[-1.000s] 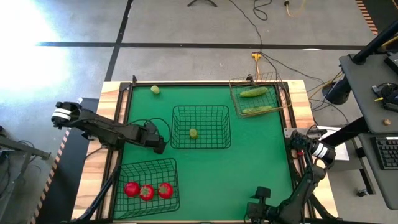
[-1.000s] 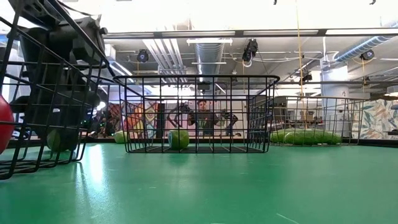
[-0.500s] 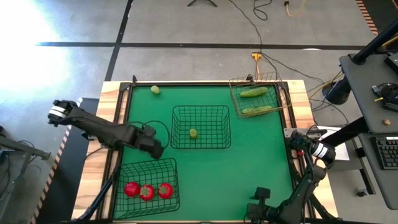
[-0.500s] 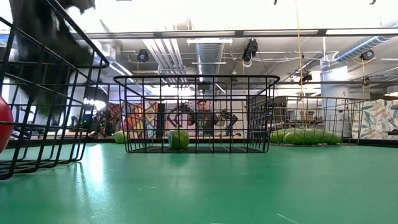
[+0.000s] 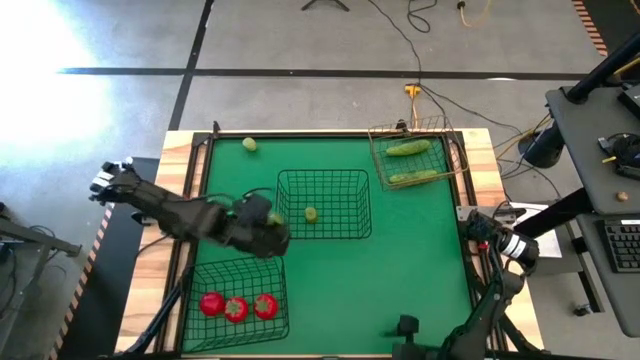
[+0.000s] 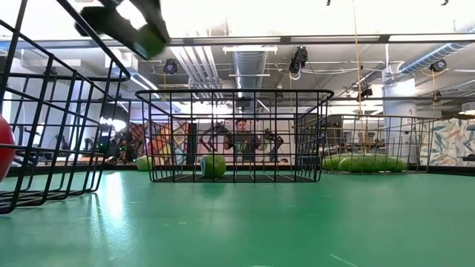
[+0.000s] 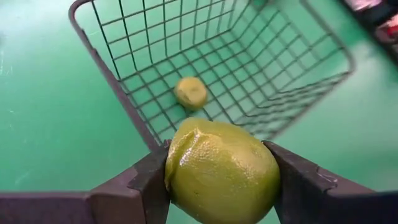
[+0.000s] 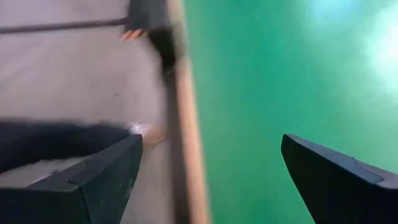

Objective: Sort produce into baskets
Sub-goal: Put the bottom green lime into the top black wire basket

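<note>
My left gripper (image 5: 272, 222) is shut on a pale yellow-green round fruit (image 7: 221, 171), held in the air just left of the middle dark wire basket (image 5: 322, 205). In the low view the gripper and fruit (image 6: 151, 38) show high at the left. A second such fruit (image 5: 311, 214) lies on the middle basket's floor, and a third (image 5: 249, 144) lies on the mat at the far left. Three red tomatoes (image 5: 237, 306) sit in the near-left dark basket (image 5: 240, 265). Two cucumbers (image 5: 410, 162) lie in the tan basket (image 5: 385, 135). My right gripper (image 8: 211, 180) is open and empty at the near edge. My left gripper pinches the fruit between its two fingers (image 7: 146, 183), one on each of two opposite sides (image 7: 177, 168). The fingers come from the table's left, slanting down. The fruit is lifted clear of the mat, above the height of the basket's rim.
The green mat (image 5: 420, 250) lies open between the baskets and on the right half. A wooden frame (image 5: 480, 170) borders the table. The right arm (image 5: 490, 290) stands along the near right corner.
My left gripper has risen from the mat with the fruit and gone toward the table's right, up to the middle basket's left wall; the fruit is now lifted clear. My right gripper has shifted a little toward the near edge.
</note>
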{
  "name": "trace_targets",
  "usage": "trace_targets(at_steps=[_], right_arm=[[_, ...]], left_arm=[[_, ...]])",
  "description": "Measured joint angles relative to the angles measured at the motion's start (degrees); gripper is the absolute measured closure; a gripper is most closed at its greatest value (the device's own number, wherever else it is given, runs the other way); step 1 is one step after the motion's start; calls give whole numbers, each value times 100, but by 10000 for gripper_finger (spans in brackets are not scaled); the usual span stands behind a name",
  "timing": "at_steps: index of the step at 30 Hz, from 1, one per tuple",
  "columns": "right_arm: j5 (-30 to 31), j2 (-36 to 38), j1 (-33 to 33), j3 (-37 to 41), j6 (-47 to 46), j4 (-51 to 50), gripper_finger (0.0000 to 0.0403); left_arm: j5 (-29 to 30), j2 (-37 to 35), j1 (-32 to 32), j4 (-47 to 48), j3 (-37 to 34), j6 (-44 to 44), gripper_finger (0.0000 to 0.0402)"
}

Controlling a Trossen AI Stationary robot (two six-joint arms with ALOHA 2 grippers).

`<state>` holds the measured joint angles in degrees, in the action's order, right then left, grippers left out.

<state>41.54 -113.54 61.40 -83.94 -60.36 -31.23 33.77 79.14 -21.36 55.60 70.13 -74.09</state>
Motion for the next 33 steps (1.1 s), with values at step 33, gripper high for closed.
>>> trace_targets(at_steps=[33], right_arm=[[1100,-177,438,26,-1359,372,26]], left_arm=[[-1695,3152,2270,-985,1060,2011,200]])
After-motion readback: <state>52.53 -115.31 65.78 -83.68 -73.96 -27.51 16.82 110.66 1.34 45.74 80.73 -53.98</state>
